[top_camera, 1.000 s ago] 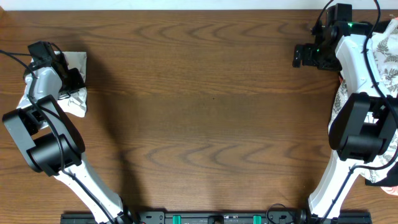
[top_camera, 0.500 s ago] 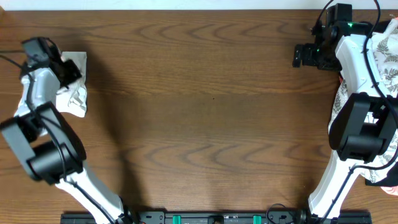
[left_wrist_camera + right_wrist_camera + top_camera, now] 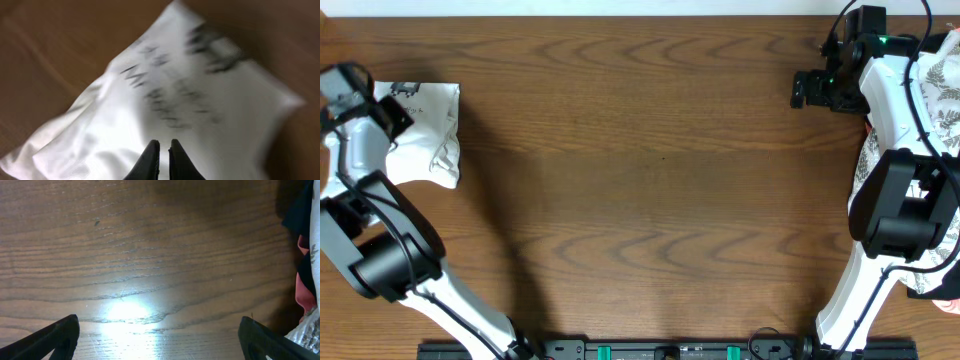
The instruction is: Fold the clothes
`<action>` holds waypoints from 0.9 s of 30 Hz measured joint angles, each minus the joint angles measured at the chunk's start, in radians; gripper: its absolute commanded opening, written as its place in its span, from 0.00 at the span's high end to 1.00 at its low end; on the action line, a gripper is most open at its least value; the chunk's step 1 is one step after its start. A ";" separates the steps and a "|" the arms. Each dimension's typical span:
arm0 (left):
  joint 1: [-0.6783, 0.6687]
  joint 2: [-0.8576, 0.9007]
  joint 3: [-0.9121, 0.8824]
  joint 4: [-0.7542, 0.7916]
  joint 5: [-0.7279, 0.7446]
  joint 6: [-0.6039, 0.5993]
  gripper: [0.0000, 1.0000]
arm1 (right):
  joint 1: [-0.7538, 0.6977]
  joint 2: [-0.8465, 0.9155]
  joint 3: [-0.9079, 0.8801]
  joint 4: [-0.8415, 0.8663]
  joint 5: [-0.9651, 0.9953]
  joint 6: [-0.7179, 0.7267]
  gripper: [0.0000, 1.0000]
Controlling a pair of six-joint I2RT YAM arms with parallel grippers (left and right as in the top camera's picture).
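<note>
- T-shirt [image 3: 428, 130] sits at the far left of the table [image 3: 660, 210], near the back edge, as a compact white bundle with crumpled edges.
- Small black chest print faces up on the bundle's back-left part. It is too small to read from overhead and smeared in the left wrist view.
- Left gripper [image 3: 163, 144]: jaws clenched, with only a thin slit between the tips and nothing caught in it.
- It hangs over the shirt's left side. The view is too blurred to tell if the tips touch the cloth.
- Right gripper [image 3: 159, 320]: jaws released and spread wide, with bare wood between the fingers and nothing held.
- It's at the back right of the table, well apart from the shirt.
- White cloth with grey fern-leaf print [image 3: 946, 95] lies along the right edge, under and beside the right arm.
- Right wrist view also catches dark and red fabric [image 3: 301, 287] at its right border, next to that printed cloth.
</note>
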 measured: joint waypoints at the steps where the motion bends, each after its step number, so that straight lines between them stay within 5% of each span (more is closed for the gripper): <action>1: 0.024 0.035 -0.001 0.005 -0.004 -0.016 0.90 | 0.000 0.000 0.000 0.000 0.000 0.000 0.01; 13: 0.068 0.087 -0.003 0.045 -0.013 -0.059 0.90 | 0.000 0.000 0.000 0.000 0.000 0.000 0.01; 27: -0.063 -0.098 0.000 -0.053 0.034 -0.059 0.94 | 0.000 0.000 0.000 0.000 0.000 0.000 0.01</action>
